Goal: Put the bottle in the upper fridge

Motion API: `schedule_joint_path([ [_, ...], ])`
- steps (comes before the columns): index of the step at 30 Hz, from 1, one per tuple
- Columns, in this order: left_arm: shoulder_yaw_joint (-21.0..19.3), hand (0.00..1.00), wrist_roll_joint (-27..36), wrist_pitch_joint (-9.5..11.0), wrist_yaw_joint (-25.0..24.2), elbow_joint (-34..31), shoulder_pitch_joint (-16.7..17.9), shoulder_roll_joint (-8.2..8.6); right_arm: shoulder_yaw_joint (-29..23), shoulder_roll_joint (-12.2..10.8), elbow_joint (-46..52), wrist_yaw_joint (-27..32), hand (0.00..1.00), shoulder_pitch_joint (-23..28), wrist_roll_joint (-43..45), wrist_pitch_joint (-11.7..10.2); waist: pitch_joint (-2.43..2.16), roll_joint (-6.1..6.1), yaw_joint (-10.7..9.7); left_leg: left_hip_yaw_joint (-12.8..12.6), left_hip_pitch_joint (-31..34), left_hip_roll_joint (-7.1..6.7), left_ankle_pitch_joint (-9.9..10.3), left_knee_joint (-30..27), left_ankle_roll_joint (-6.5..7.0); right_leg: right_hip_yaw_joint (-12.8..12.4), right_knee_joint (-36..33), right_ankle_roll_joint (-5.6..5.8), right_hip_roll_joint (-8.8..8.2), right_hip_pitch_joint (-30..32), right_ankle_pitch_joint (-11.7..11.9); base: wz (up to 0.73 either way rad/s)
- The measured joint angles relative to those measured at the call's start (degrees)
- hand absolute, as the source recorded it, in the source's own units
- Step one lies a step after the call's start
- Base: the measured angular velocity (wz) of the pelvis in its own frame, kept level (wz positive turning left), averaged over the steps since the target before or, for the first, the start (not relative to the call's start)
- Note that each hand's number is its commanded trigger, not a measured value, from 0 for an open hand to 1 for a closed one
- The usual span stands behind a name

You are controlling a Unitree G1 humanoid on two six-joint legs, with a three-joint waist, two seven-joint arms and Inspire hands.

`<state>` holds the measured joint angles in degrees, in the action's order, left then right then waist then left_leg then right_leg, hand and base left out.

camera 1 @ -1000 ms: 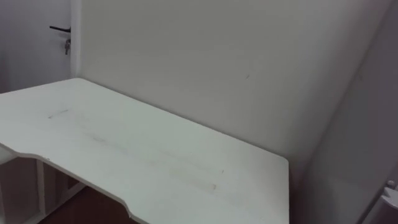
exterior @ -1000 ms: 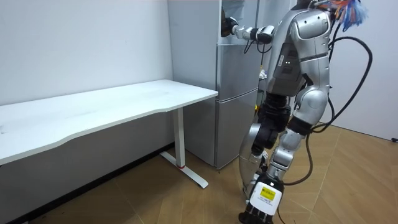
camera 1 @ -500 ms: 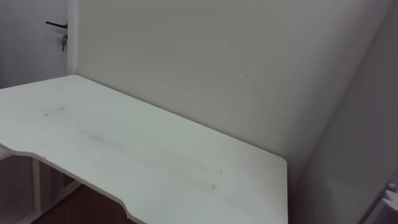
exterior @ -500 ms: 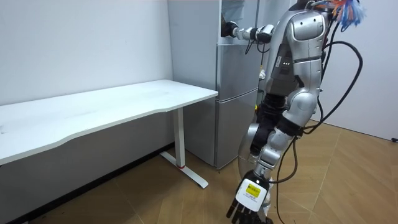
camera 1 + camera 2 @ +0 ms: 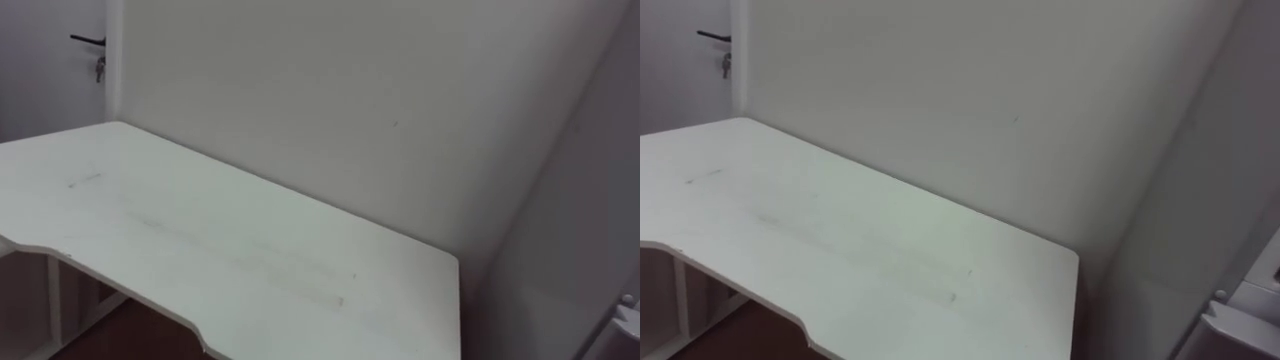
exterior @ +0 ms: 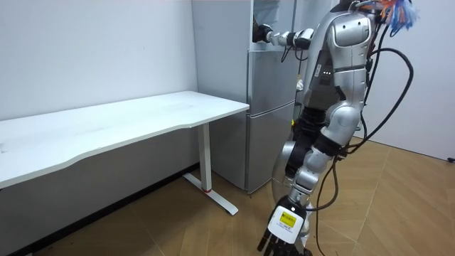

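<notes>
table (image 5: 250, 250): matt white, smooth | fridge (image 6: 270, 135): grey metal, satin | floor (image 6: 405, 203): wood

The raised hand (image 6: 263, 32) seems partly hidden at the fridge (image 6: 270, 92) edge.

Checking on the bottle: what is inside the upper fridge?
The right robot hand reaches into the upper fridge, whose wall hides the rest inside, any bottle included.

The desk (image 6: 142, 114) stands with its back edge along the wall (image 5: 350, 100). The fridge (image 6: 270, 121) is just beside its end at the room view's right, with the robot standing before it. A door (image 5: 40, 90) lies beyond the desk's far left corner.
</notes>
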<state>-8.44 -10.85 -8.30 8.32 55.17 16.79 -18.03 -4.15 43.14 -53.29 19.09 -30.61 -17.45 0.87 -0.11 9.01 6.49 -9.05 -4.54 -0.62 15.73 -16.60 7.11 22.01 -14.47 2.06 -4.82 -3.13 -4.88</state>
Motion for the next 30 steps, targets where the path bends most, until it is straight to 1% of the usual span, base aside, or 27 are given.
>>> schedule_joint_path([
  [5,-0.26,0.0,0.07,-0.15,-0.01,0.17,-0.08,0.0,-0.01,-0.02,1.4,-1.5,0.0,0.19,-0.01,-0.04,-0.12,-0.31,-0.31,-0.44,-0.09,-0.01,0.01,-0.05,-0.01,-0.07,1.85,-0.08,0.35,-0.97,0.29,-0.03],
  [8,-0.26,0.0,0.03,-0.15,-0.06,0.89,-0.13,0.28,-0.05,-0.02,3.88,-1.81,0.0,0.38,0.0,0.27,-0.09,-0.88,-0.45,-1.08,-0.07,0.0,0.0,-0.04,-0.02,-0.74,1.89,-0.08,0.37,-0.84,0.28,-0.1],
  [10,-0.25,0.0,0.04,-0.15,-0.24,1.89,-0.18,1.02,-0.03,-0.03,6.3,-2.39,0.0,0.42,0.25,0.44,-0.15,-2.04,-0.65,-1.72,0.0,-0.01,0.03,-0.02,0.03,-1.48,1.91,-0.06,0.39,-0.81,0.32,-0.15],
  [13,-0.25,0.0,0.05,-0.48,-0.44,2.41,-0.06,1.29,-0.03,-0.04,10.17,-3.59,0.0,1.05,0.35,0.58,-0.2,-3.18,-2.13,-1.75,0.04,-0.04,0.02,0.21,0.04,-1.7,1.85,-0.04,0.33,-0.64,0.36,-0.02],
  [14,-0.25,0.0,0.05,-0.53,-0.44,2.41,-0.07,1.29,-0.03,-0.04,11.09,-3.72,0.0,1.28,0.35,0.64,-0.24,-3.34,-2.25,-1.75,0.04,-0.06,0.0,0.37,0.04,-1.82,1.85,-0.04,0.33,-0.57,0.35,0.0],
  [15,-0.25,0.0,0.09,-0.61,-0.44,2.42,-0.07,1.3,-0.02,-0.15,12.42,-3.82,0.0,1.54,0.34,0.83,-0.47,-3.57,-2.82,-1.85,0.0,-0.11,-0.25,0.9,0.02,-2.13,1.83,-0.04,0.33,-0.27,0.35,0.0],
  [16,-0.25,0.0,0.13,-0.67,-0.43,2.39,-0.12,1.31,-0.02,-0.24,13.74,-3.98,0.0,1.69,0.26,1.41,-0.79,-3.62,-3.19,-2.17,-0.07,-0.17,-0.78,1.55,0.0,-2.38,1.8,-0.04,0.27,0.16,0.36,-0.05],
  [18,-0.25,0.0,0.87,-0.68,-0.34,2.38,-0.34,1.39,-0.09,-0.33,14.57,-3.94,0.0,1.7,0.3,1.72,-0.94,-3.7,-3.15,-3.04,-0.4,-0.14,-1.06,2.27,-0.12,-2.24,1.86,-0.08,0.1,0.25,0.32,-0.16],
  [21,-0.25,0.0,2.7,-0.68,-0.29,2.07,-0.45,1.75,-0.08,-0.78,16.66,-5.17,0.0,2.2,0.28,1.93,-0.93,-3.79,-3.8,-3.43,-0.99,-0.12,-1.22,3.1,-0.25,-1.99,1.86,-0.14,-0.02,0.17,0.27,-0.09],
  [23,-0.25,0.0,3.96,-0.67,-0.16,2.07,-0.5,1.74,-0.06,-0.94,18.08,-5.87,0.0,2.57,0.28,2.79,-0.93,-3.69,-4.41,-3.44,-1.07,-0.12,-1.23,3.3,-0.27,-1.77,1.85,-0.16,-0.03,0.17,0.23,-0.02],
  [27,-0.25,0.0,6.57,-0.66,0.01,2.07,-0.88,1.64,-0.06,-1.03,18.95,-6.15,0.0,2.57,0.28,3.11,-0.95,-3.17,-4.74,-4.24,-0.97,-0.12,-1.24,3.83,-0.24,-1.8,1.47,-0.17,-0.05,1.08,0.21,-0.1],
  [28,-0.25,0.0,6.91,-0.66,0.01,2.08,-0.87,1.65,-0.06,-1.05,19.58,-6.12,0.0,2.58,0.29,3.6,-0.85,-3.02,-4.83,-4.46,-0.98,-0.12,-1.24,3.95,-0.23,-1.76,1.44,-0.18,-0.05,1.19,0.21,-0.13],
  [30,-0.24,0.0,6.91,-0.66,0.09,2.08,-0.96,1.58,-0.06,-1.06,19.89,-6.09,0.0,2.58,0.29,4.18,-0.81,-2.85,-5.03,-4.56,-1.06,-0.12,-1.22,4.09,-0.22,-1.7,1.45,-0.18,-0.04,1.2,0.21,-0.03],
])
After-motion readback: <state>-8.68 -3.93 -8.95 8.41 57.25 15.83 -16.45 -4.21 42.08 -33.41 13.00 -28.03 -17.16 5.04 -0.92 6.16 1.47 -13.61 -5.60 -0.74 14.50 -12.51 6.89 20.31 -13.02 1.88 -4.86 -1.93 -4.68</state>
